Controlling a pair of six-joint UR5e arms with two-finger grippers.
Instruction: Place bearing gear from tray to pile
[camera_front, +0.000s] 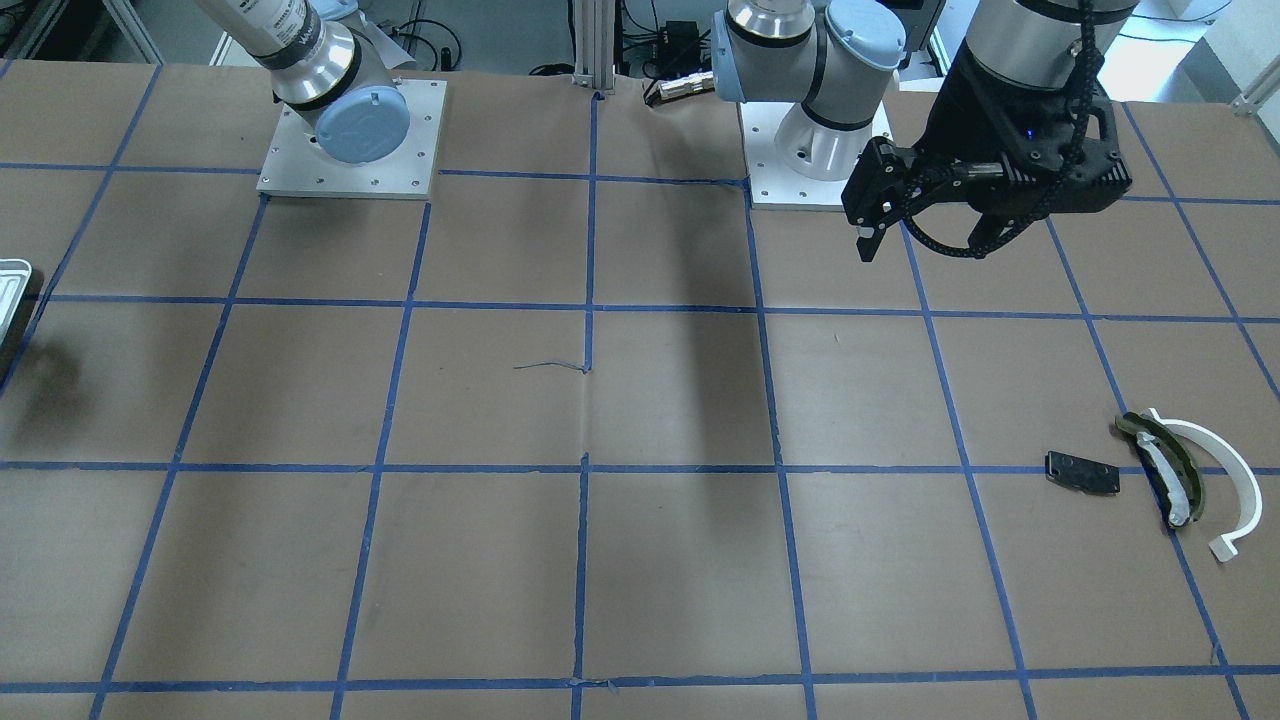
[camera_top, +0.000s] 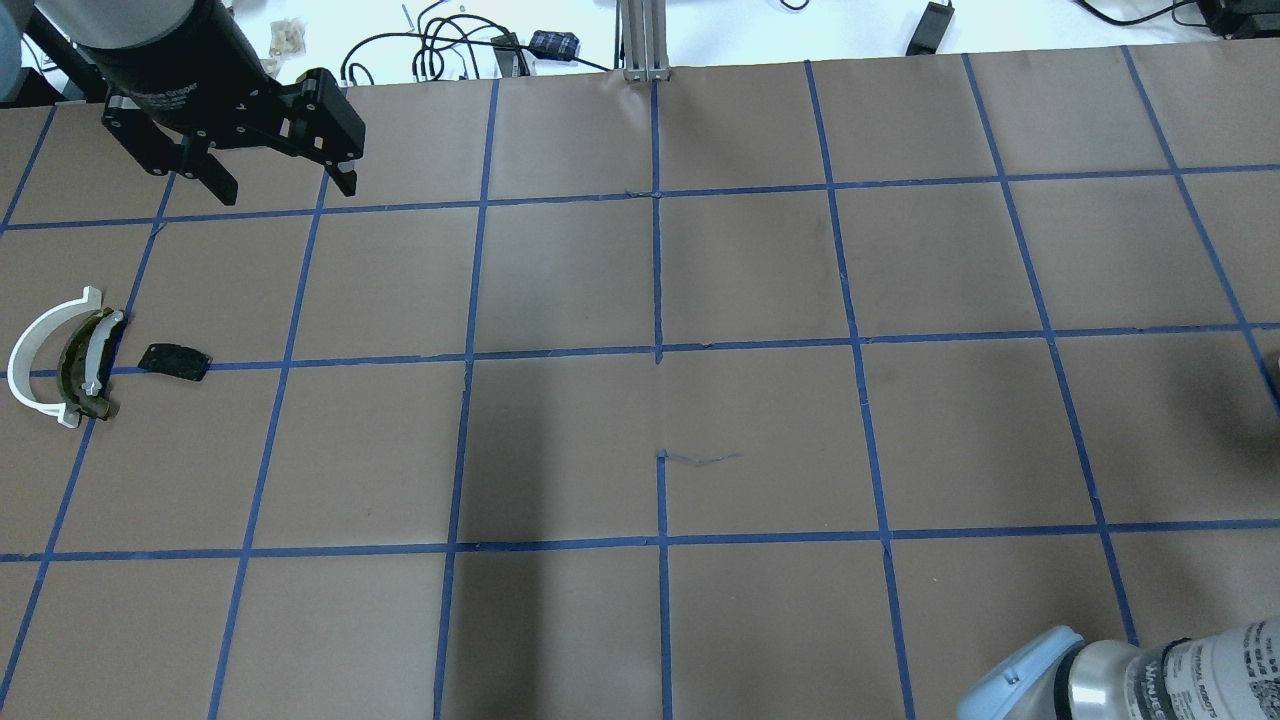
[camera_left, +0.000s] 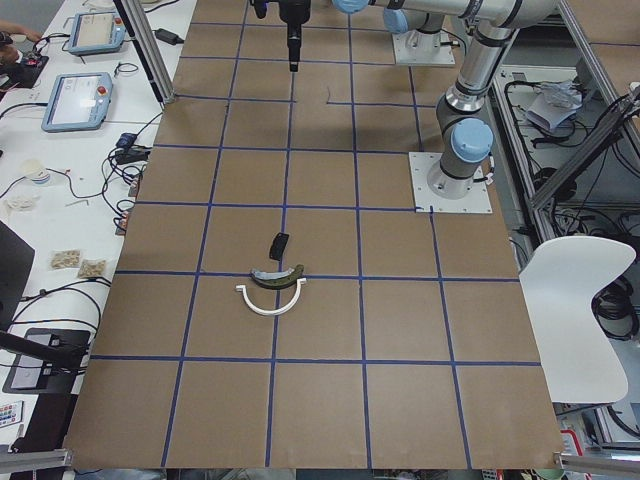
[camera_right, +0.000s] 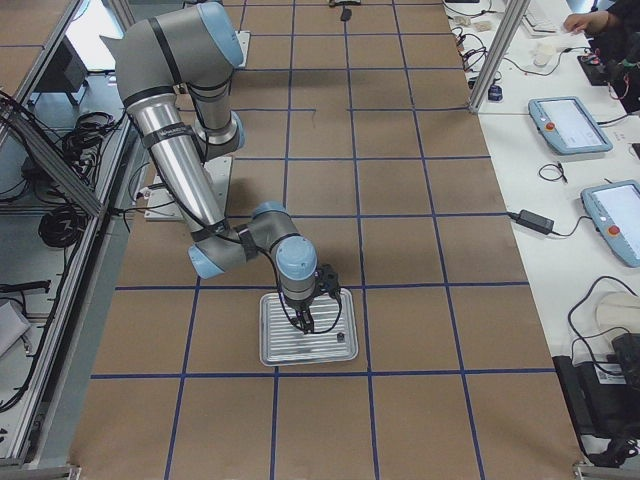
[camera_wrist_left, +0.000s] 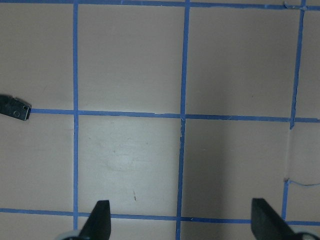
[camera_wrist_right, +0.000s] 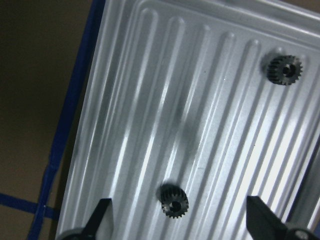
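Note:
The silver ridged tray (camera_right: 275, 350) lies on the table under my right arm; its corner shows in the front view (camera_front: 10, 285). Two small black bearing gears lie in it: one (camera_wrist_right: 174, 202) between my open right gripper's (camera_wrist_right: 179, 226) fingers, the other (camera_wrist_right: 284, 68) farther off. That gripper (camera_right: 305, 320) hangs just above the tray and holds nothing. The pile lies far away at the other end: a white arc strip (camera_top: 32, 360), an olive curved piece (camera_top: 82, 368) and a black plate (camera_top: 175, 361). My left gripper (camera_top: 287, 190) is open and empty, high above the table.
The brown table (camera_top: 660, 300) carries a blue tape grid. The arm bases stand on metal plates (camera_front: 350, 165). The black plate's end shows at the left wrist view's edge (camera_wrist_left: 14, 107). Screens and cables lie on the side bench (camera_right: 570, 125).

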